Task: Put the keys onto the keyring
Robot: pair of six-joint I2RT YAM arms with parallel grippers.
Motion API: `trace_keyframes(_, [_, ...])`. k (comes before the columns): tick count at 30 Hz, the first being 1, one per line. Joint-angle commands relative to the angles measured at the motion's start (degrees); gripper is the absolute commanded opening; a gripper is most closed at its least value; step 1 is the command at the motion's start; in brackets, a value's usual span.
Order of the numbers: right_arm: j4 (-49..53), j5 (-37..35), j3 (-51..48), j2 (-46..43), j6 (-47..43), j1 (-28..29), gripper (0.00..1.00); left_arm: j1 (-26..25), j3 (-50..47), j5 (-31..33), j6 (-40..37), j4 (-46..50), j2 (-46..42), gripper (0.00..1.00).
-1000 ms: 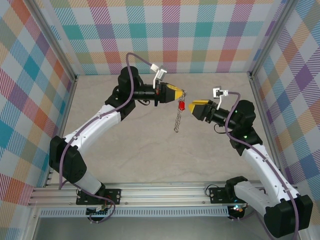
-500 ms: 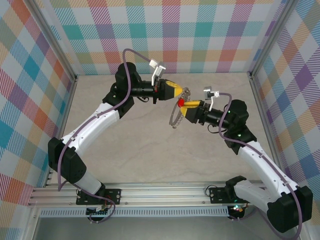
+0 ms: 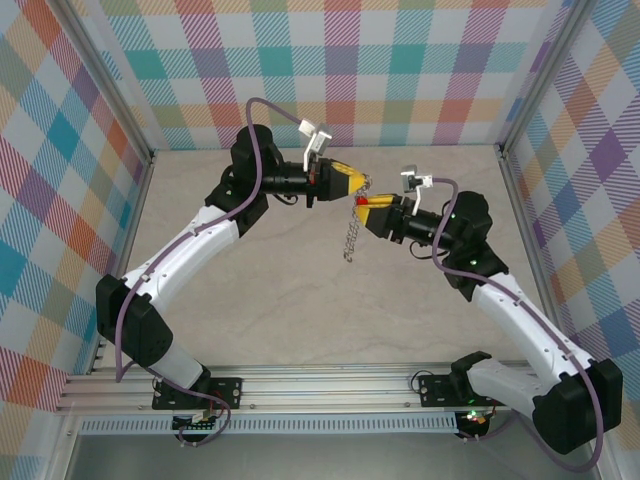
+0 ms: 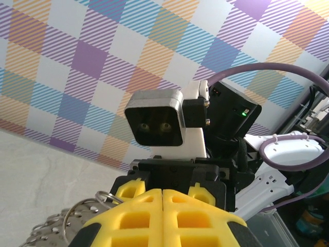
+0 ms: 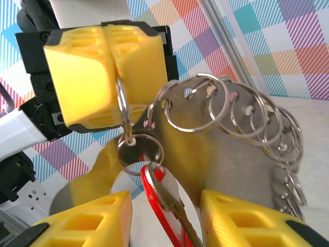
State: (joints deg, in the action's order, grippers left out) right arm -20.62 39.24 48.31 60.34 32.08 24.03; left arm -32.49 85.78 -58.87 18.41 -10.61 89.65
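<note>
right gripper (image 3: 363, 205) closing in around the key (image 5: 158, 198)
swung in to centre frame, its jaws are narrowing, not yet gripping; left gripper (image 3: 366, 183) is clenching the keyring (image 5: 241, 121), key dangling beneath.

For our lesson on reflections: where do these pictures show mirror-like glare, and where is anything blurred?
Right wrist: the keyring has polished metal that mirrors the yellow pads. Left wrist: the keyring loops at bottom left look slightly soft. Top external: even light, no harsh shadows.
</note>
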Motion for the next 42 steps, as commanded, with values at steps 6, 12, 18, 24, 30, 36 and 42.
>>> trace_keyframes(6, [-3.37, 0.21, 1.70, 1.90, -0.79, 1.54, 0.29, 0.50, -0.10, 1.28, 0.24, -2.84, -3.68, 0.00])
trace_keyframes(12, [-1.45, -0.52, 1.34, 0.38, -1.65, 1.63, 0.02, 0.50, -0.61, 2.50, 0.25, -3.01, -4.19, 0.00])
trace_keyframes(18, [6.16, -2.66, 2.11, -2.73, -4.96, 1.68, 0.00, 0.84, -2.94, 6.68, -0.13, -3.78, -5.93, 0.00])
trace_keyframes(24, [14.18, -3.92, 4.67, -3.65, -8.04, 1.50, 0.00, 0.94, -3.38, 7.46, -1.95, -1.93, -6.78, 0.00])
trace_keyframes(30, [21.26, -2.46, 9.55, -1.15, -10.39, 1.54, 0.00, 0.85, -3.78, 8.21, -3.33, -0.70, -7.42, 0.00])
trace_keyframes(36, [28.94, -1.67, 14.01, 1.33, -13.24, 1.56, 0.00, 0.67, -3.87, 9.70, -5.73, 2.10, -7.64, 0.00])
trace_keyframes(42, [36.18, -4.04, 17.51, 2.31, -16.91, 1.54, 0.00, 0.58, -3.94, 9.83, -7.80, 4.09, -7.32, 0.00])
